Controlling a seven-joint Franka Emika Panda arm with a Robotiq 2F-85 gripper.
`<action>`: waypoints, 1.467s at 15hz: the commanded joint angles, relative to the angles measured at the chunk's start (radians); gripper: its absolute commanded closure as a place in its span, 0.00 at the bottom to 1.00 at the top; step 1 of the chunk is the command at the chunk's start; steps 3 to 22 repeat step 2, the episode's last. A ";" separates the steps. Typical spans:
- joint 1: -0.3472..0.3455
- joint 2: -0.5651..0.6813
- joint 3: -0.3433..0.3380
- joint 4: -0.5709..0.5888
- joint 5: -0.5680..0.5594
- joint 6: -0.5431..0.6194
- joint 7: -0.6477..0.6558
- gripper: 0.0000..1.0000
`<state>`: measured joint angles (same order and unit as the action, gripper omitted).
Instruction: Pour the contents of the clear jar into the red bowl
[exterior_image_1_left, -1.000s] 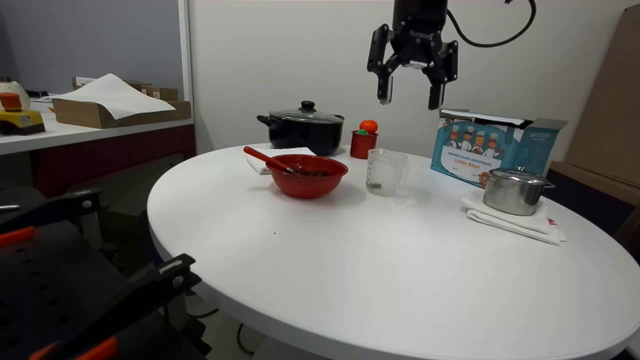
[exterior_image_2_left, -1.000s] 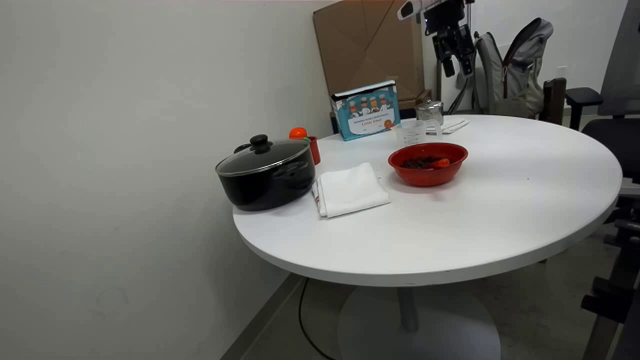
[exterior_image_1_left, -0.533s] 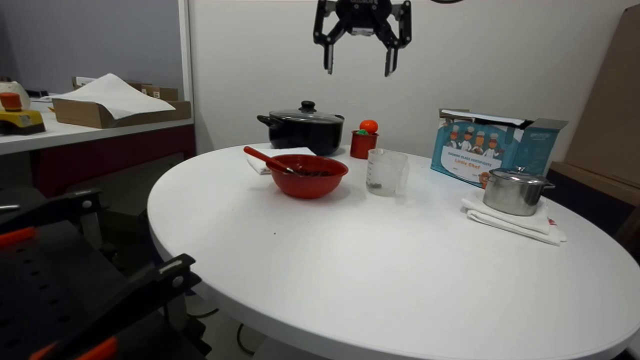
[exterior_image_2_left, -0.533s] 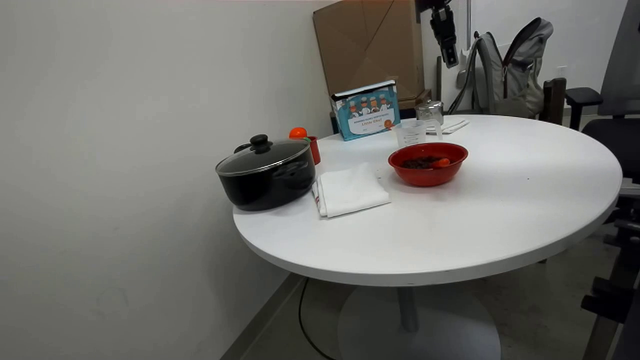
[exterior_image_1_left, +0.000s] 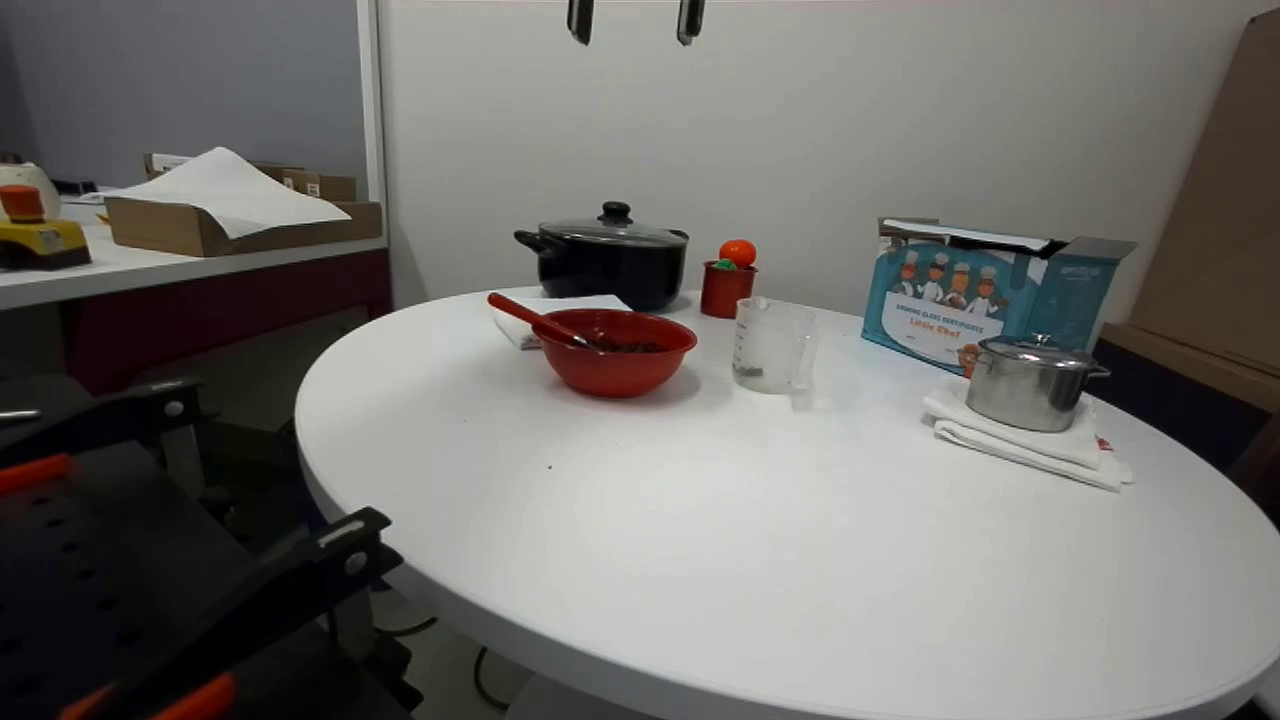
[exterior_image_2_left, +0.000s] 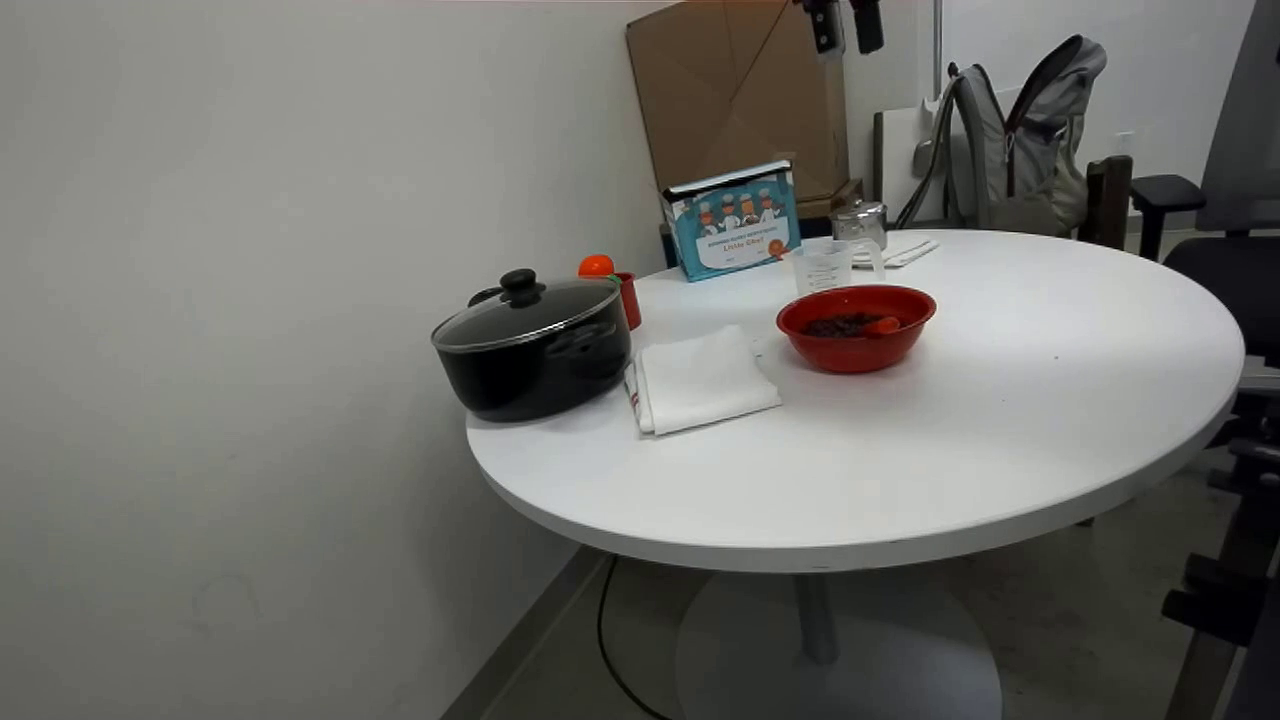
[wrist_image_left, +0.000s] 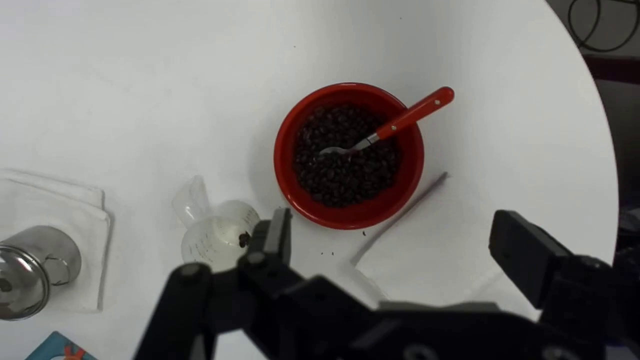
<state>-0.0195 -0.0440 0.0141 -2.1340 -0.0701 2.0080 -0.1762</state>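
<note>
The clear jar (exterior_image_1_left: 772, 345) is a see-through measuring cup with a handle, upright on the table, with a few dark bits at its bottom. It also shows in an exterior view (exterior_image_2_left: 822, 268), partly behind the bowl, and in the wrist view (wrist_image_left: 212, 247), where a finger overlaps its edge. The red bowl (exterior_image_1_left: 615, 368) stands beside it; in the wrist view the bowl (wrist_image_left: 345, 218) holds dark beans and a red-handled spoon (wrist_image_left: 420, 110). My gripper (exterior_image_1_left: 633, 25) is open and empty, high above the table; its fingers (wrist_image_left: 390, 225) are spread wide in the wrist view.
A black lidded pot (exterior_image_1_left: 612, 265), a red canister (exterior_image_1_left: 725, 292) with an orange ball (exterior_image_1_left: 738, 252), and a blue box (exterior_image_1_left: 940, 300) stand toward the wall. A metal pot (exterior_image_1_left: 1028, 390) sits on a folded cloth. Another white cloth (exterior_image_2_left: 705, 380) lies by the bowl.
My gripper has moved left and up in an exterior view, from near the blue box to high above the bowl and black pot. It stays open. The jar and bowl have not moved.
</note>
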 joint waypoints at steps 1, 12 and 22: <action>0.013 -0.008 -0.003 0.002 0.001 -0.009 0.020 0.00; 0.017 -0.012 0.000 0.002 0.001 -0.012 0.031 0.00; 0.017 -0.012 0.000 0.002 0.001 -0.012 0.031 0.00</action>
